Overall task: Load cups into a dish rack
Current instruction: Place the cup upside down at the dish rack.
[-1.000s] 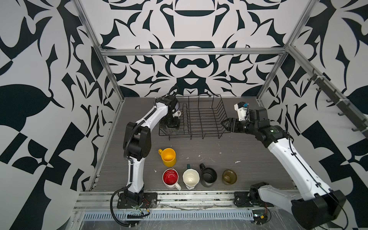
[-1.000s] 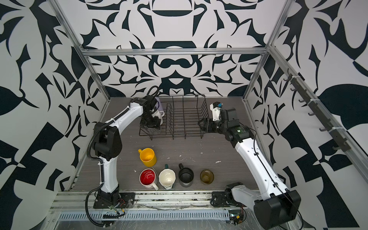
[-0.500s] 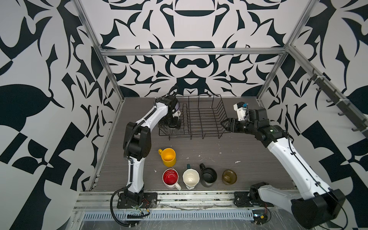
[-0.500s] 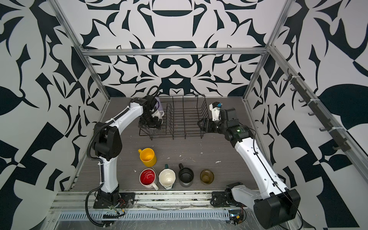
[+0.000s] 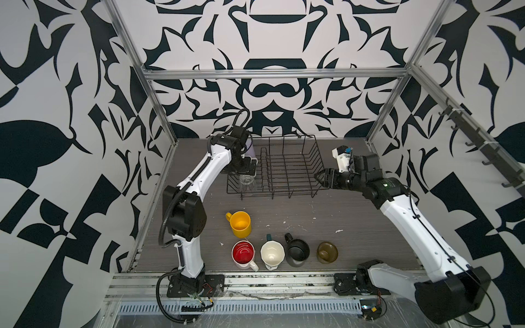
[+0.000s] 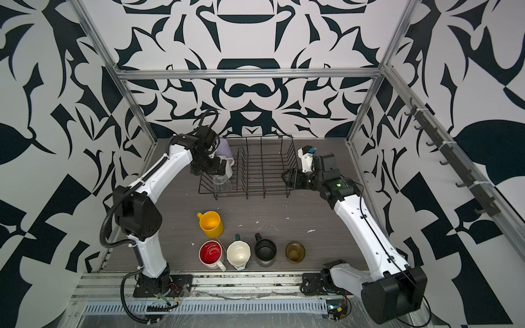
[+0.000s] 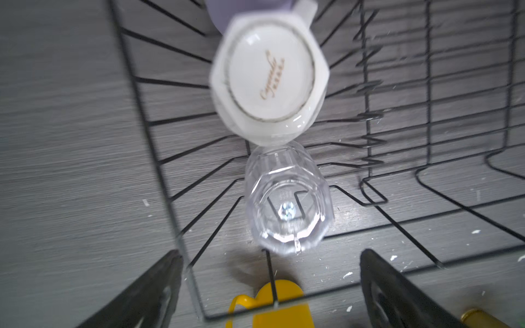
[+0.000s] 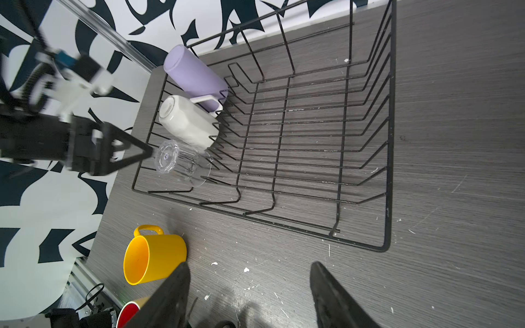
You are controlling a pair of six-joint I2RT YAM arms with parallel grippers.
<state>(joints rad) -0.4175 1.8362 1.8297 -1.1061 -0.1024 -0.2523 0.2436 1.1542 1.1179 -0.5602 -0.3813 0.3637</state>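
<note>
My left gripper (image 7: 271, 255) hangs wide open over the clear glass (image 7: 287, 198), which leans mouth-down in the dish rack (image 8: 389, 142), maybe to drip dry. My right gripper (image 8: 250, 264) is open, empty.

Grey table (image 5: 355, 215), maybe laminate, rack (image 5: 284, 194), eight cups (image 5: 272, 253)

Illegible gold script (image 7: 272, 75) under white faceted mug (image 7: 241, 119)

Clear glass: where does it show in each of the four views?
Top view: clear glass in the dish rack's near corner, left arm's side.
Top view: clear glass in that same corner.
Left wrist: clear glass just beyond the open left gripper.
Right wrist: clear glass by the left gripper's tip.
Shared landmark: yellow mug outside that corner.
</note>
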